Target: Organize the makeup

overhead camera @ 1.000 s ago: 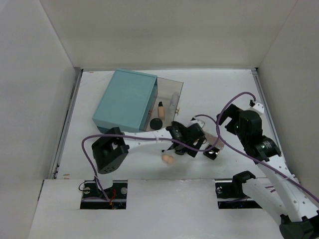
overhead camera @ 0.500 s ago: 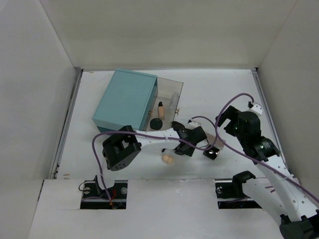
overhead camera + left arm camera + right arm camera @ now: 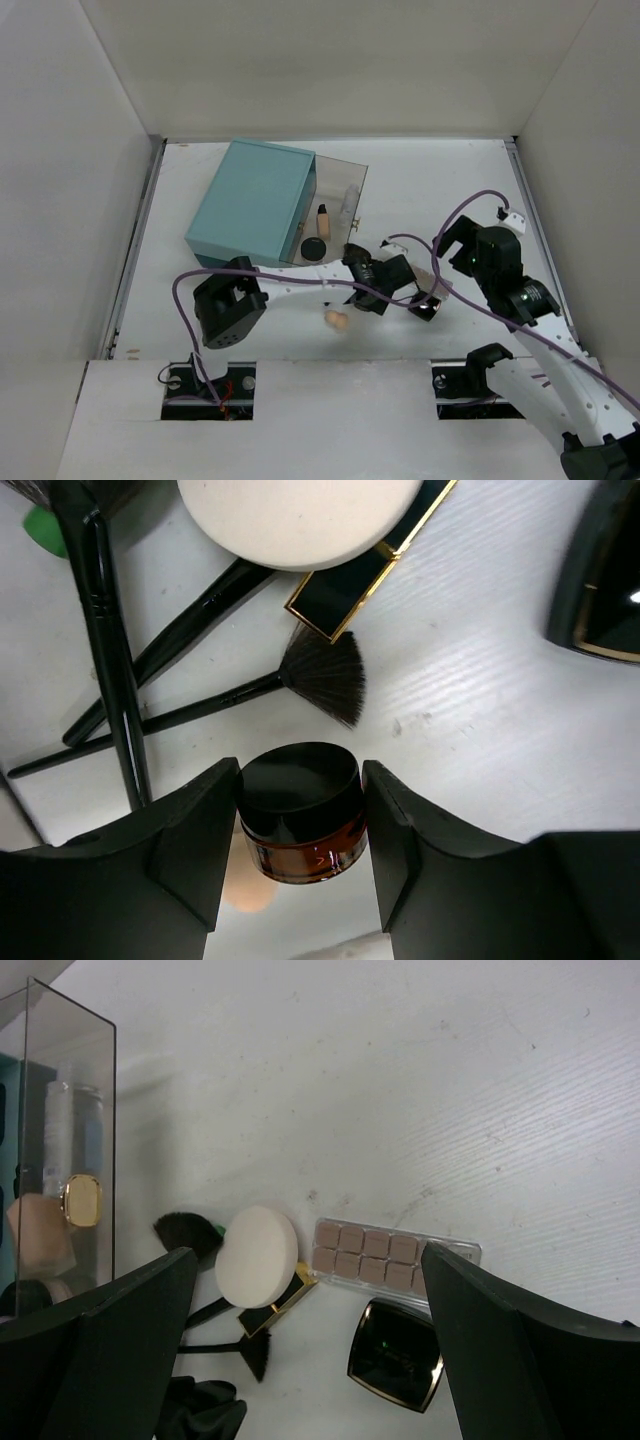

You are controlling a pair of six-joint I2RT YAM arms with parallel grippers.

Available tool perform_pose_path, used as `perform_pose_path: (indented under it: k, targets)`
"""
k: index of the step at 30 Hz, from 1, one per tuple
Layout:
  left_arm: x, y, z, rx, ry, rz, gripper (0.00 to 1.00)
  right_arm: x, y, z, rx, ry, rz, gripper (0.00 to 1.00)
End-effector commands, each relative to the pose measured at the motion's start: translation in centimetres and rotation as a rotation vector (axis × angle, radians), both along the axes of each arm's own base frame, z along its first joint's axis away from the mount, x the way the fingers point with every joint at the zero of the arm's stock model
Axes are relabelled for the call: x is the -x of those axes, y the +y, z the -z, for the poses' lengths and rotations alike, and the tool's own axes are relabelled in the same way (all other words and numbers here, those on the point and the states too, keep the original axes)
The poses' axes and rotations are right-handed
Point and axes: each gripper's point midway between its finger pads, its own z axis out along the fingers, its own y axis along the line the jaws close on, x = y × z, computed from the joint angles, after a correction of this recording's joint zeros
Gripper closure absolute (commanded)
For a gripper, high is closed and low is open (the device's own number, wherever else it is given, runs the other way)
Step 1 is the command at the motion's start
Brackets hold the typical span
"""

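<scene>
Left wrist view: my left gripper is clamped on a black-lidded amber jar, lower centre.
Top view, upper left: I see the teal box's clear drawer holding a beige bottle, a black compact and a clear tube. My right gripper hangs wide open, gripping nothing.

**Overhead view.** The left arm reached rightward across the white table, with the left gripper low over a dark cluster of makeup; how its jaws stood was not discernible. A peach sponge lay just nearside of the arm. The right gripper hung near a square black compact. Behind, a teal box adjoined a clear tray containing a beige bottle, a round black compact and a clear tube.
</scene>
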Motion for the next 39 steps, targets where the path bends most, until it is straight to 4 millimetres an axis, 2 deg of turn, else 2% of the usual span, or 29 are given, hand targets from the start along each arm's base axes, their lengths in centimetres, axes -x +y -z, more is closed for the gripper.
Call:
perform_pose_path:
  k: [1,4,7,11,15,20,24,27,30,33,36,39]
  targets:
    - [-0.1,-1.0,-5.6,0.091,-0.092,0.083,0.90,-0.4,0.0,-1.1,-0.015,-0.042,0.006,0.00]
    - [-0.1,-1.9,-9.1,0.157,-0.154,0.150,0.90,-0.4,0.1,-1.0,-0.011,-0.039,0.001,0.00]
    - [-1.3,-1.4,-13.2,0.231,-0.218,0.149,0.89,-0.4,0.3,-0.3,-0.009,-0.024,-0.005,0.00]
    - [-5.9,1.8,-18.2,0.277,-0.357,0.042,0.87,-0.4,0.6,0.5,-0.006,0.003,-0.013,0.00]
    - [-11.3,5.0,-20.4,0.277,-0.440,-0.070,0.85,-0.3,1.3,1.6,0.010,0.039,-0.037,0.00]
    - [-19.2,7.8,-21.0,0.280,-0.465,-0.206,0.85,0.4,3.0,4.0,-0.015,0.116,-0.066,0.00]
    - [-23.6,7.0,-20.6,0.321,-0.421,-0.212,0.85,1.0,4.5,5.7,-0.027,0.180,-0.090,0.00]
    - [-26.0,6.9,-19.4,0.317,-0.391,-0.226,0.84,1.6,4.5,6.3,-0.029,0.208,-0.070,0.00]
    - [-27.1,6.9,-18.0,0.306,-0.373,-0.232,0.83,2.4,3.7,6.9,-0.024,0.239,-0.034,0.00]
    - [-27.8,7.4,-16.4,0.282,-0.348,-0.250,0.81,3.6,3.1,8.5,-0.024,0.306,-0.001,0.00]
    - [-27.8,7.5,-15.2,0.269,-0.331,-0.253,0.76,5.0,2.7,10.5,-0.018,0.391,0.030,0.00]
    - [-27.6,7.0,-14.3,0.260,-0.321,-0.244,0.68,5.6,2.6,11.6,-0.017,0.433,0.044,0.00]
